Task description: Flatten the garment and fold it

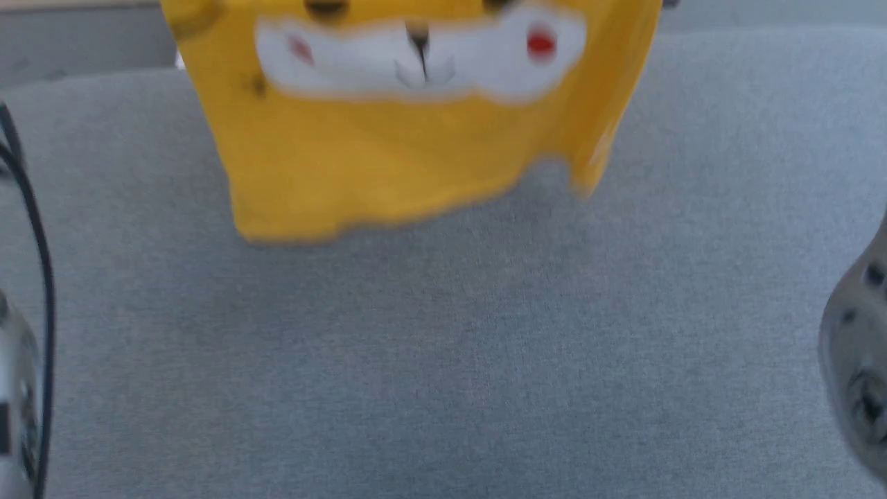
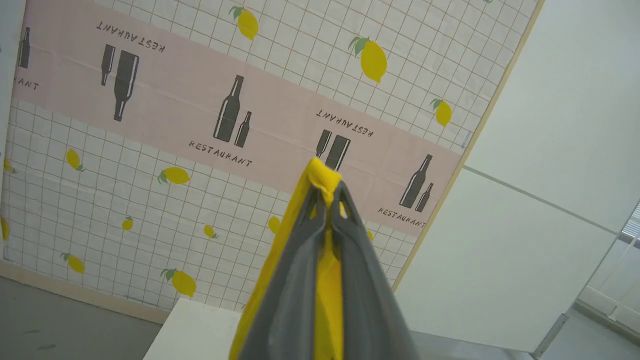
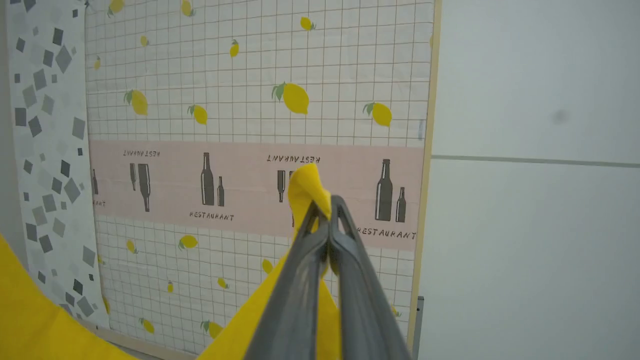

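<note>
One mustard-yellow T-shirt [image 1: 388,159] hanging spread above the grey cloth surface [image 1: 443,346]; blurred animal-face print, white patches, one bright red dot, black nose line. Left gripper [image 2: 327,192] and right gripper [image 3: 325,207], two in all, each pinching a bunched yellow corner

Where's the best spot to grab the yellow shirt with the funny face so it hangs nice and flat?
Pinch the shirt at its top edge, one spot near each side, reaching in from the robot's side. The left hand and right hand do that: each is shut on a small bunch of cloth. Held so, it hangs flat, face showing, hem loose over the grey surface.
</note>
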Tool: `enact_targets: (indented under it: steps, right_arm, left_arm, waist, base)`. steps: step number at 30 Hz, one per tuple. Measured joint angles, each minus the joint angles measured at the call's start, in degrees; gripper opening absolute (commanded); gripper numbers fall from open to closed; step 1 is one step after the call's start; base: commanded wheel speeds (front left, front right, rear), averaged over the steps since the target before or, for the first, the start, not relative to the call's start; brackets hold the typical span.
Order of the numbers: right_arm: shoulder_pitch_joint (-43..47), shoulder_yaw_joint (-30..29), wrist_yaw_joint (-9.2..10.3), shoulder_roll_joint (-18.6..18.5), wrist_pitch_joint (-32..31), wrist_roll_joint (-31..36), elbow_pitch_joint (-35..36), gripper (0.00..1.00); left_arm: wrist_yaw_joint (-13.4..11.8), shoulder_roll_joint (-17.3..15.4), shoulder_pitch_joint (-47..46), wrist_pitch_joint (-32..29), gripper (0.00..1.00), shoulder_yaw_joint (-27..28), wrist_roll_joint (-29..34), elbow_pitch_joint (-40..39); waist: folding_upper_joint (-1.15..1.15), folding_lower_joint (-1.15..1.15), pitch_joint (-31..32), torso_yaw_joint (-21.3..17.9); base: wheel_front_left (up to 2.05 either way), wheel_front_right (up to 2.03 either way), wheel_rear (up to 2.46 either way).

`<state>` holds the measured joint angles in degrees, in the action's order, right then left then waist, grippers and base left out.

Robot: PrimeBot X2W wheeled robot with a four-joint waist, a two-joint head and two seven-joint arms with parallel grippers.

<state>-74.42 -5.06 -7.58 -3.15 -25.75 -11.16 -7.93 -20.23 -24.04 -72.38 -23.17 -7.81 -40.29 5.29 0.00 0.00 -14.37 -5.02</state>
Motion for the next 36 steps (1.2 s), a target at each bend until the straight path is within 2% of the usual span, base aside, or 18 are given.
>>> enact_targets:
  steps: [4, 9, 13, 21, 28, 32, 36]
  right_arm:
    - [-11.2, -1.5, 0.00, 0.2, 5.9, 3.4, -8.9, 0.00]
    - [-21.9, -2.5, 0.00, 0.2, 12.8, 5.2, -18.1, 0.00]
    - [-25.7, -3.0, 0.00, 0.2, 16.8, 6.9, -23.7, 0.00]
    - [-26.1, -2.8, 0.00, 0.2, 21.4, 9.7, -29.8, 0.00]
    - [-17.4, 1.0, 0.00, 0.0, 21.9, 6.8, -27.3, 0.00]
    - [-9.3, 3.5, 0.00, -2.4, 19.3, 1.1, -20.0, 0.00]
    - [1.3, 3.9, 0.00, -4.2, 15.7, -3.9, -9.2, 0.00]
  left_arm:
    - [0.8, 2.3, -11.9, 4.5, 0.00, 0.1, 0.7, 5.7]
    - [4.4, 4.8, -22.0, 10.9, 0.00, 0.1, 1.0, 12.1]
    - [7.2, 5.5, -24.7, 15.1, 0.00, 0.7, 1.0, 16.5]
    - [13.0, 3.8, -22.8, 16.7, 0.00, -0.1, 0.2, 22.1]
    - [16.1, 1.6, -12.3, 14.2, 0.00, 0.3, -2.7, 19.4]
    - [16.1, 0.7, -3.5, 10.5, 0.00, 1.6, -6.1, 13.6]
    - [14.4, -0.3, 6.6, 7.3, 0.00, 3.9, -9.4, 4.8]
  waist:
    - [0.00, 0.00, -4.6, -0.7]
    - [0.00, 0.00, -10.7, -1.4]
    - [0.00, 0.01, -15.3, -1.6]
    - [0.00, 0.01, -22.5, -1.4]
    - [0.00, 0.01, -23.1, -0.3]
    - [0.00, 0.00, -20.9, 0.3]
    - [0.00, 0.00, -18.3, 0.8]
  base:
    - [0.00, 0.00, 0.00]
    - [0.00, 0.00, 0.00]
    - [0.00, 0.00, 0.00]
    - [0.00, 0.00, 0.00]
    - [0.00, 0.00, 0.00]
    - [0.00, 0.00, 0.00]
    - [0.00, 0.00, 0.00]
